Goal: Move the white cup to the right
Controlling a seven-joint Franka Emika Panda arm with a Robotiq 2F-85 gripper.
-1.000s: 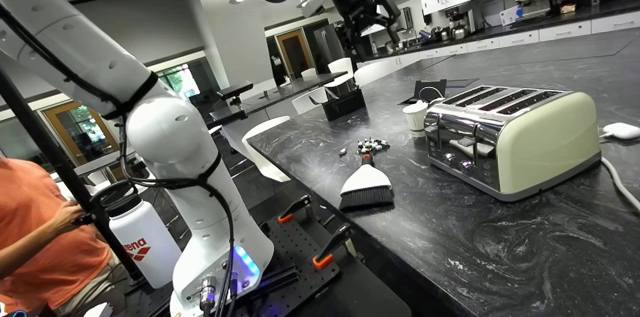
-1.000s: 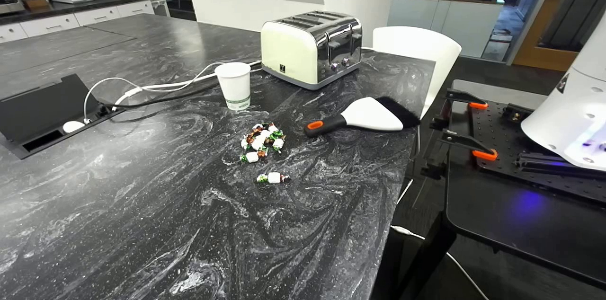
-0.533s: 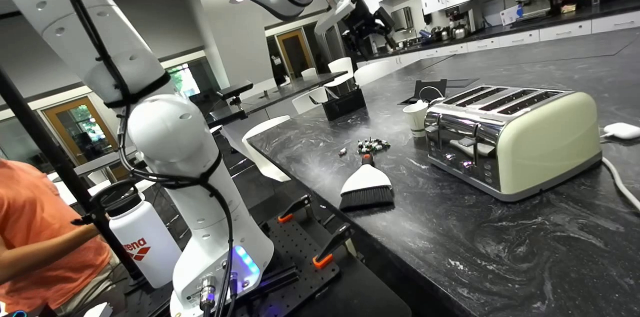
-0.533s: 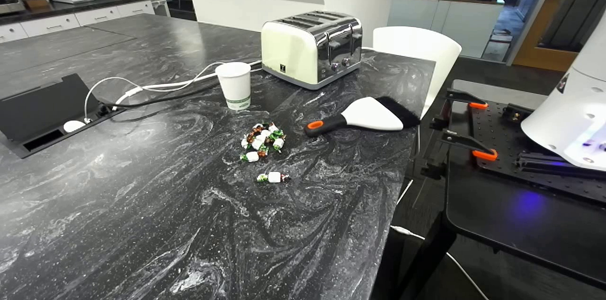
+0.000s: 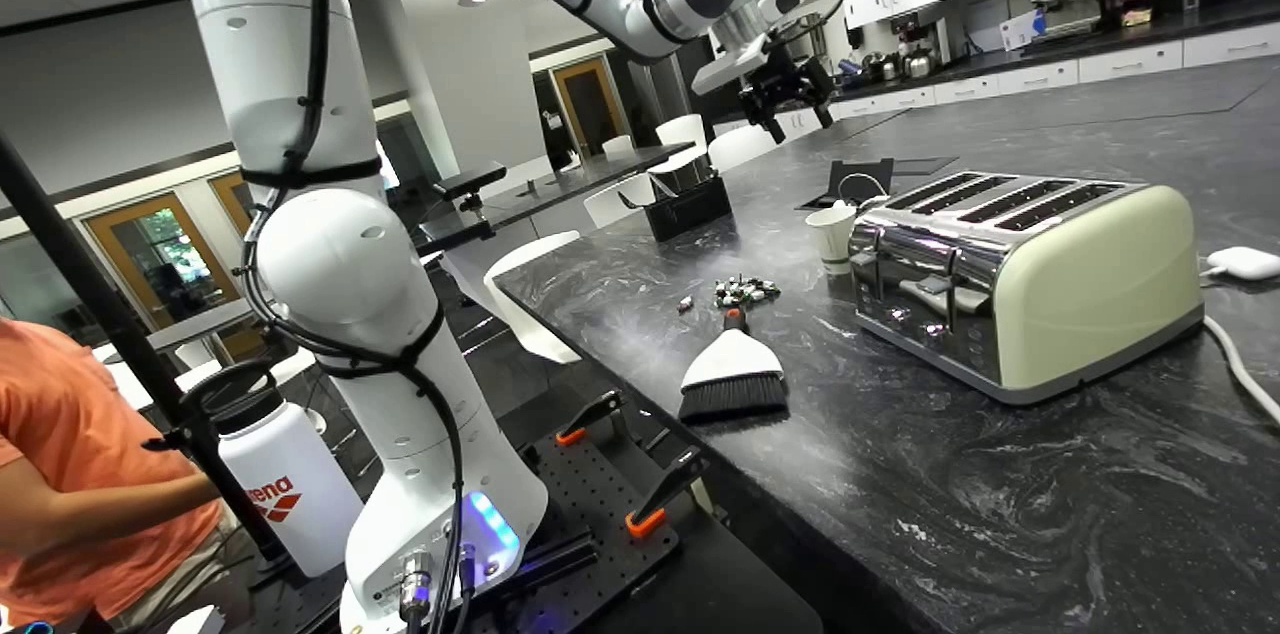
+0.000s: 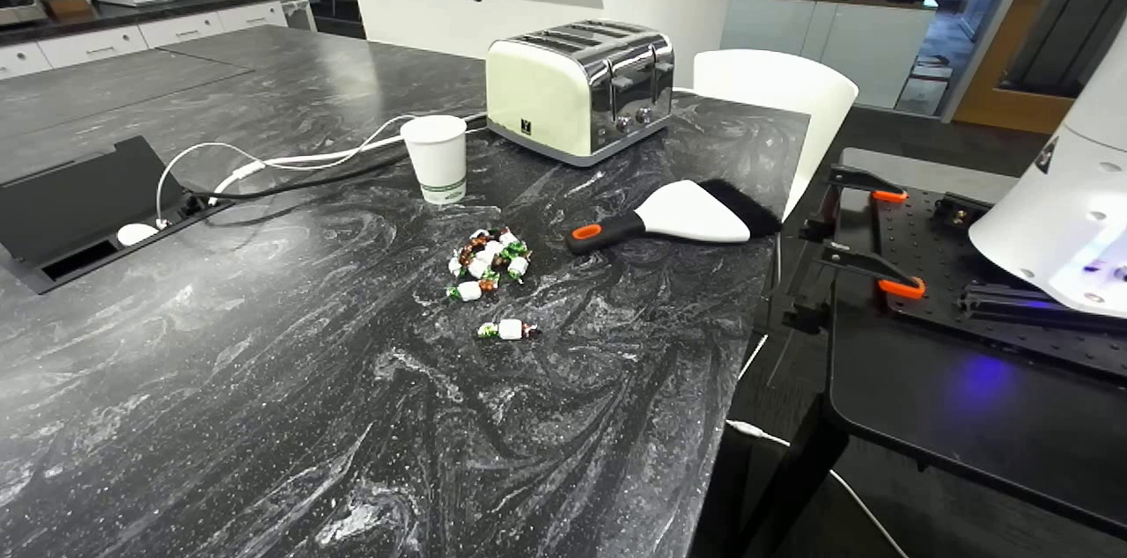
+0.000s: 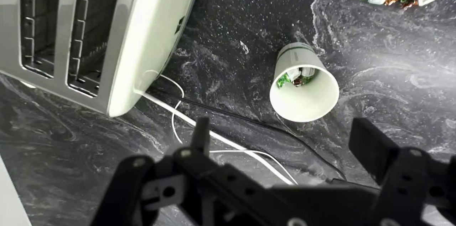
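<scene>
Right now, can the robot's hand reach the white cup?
Probably yes: the hand is open, nothing shows between it and the white cup, and the toaster stands apart from the cup.

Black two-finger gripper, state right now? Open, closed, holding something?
Gripper: open, holding nothing; the tapered white paper cup stands apart from it.

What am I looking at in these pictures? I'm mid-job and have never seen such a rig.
You're seeing a jointed white robot arm ending in a black two-fingered hand. Two cameras stand outside the robot; the wrist view comes from a camera on the arm, looking down past the hand. On the dark counter stand a toaster and, apart from it, the white cup, upright with wrapped candies inside. A candy pile, one loose candy and a brush lie there. The hand is open above the counter and holds nothing.
</scene>
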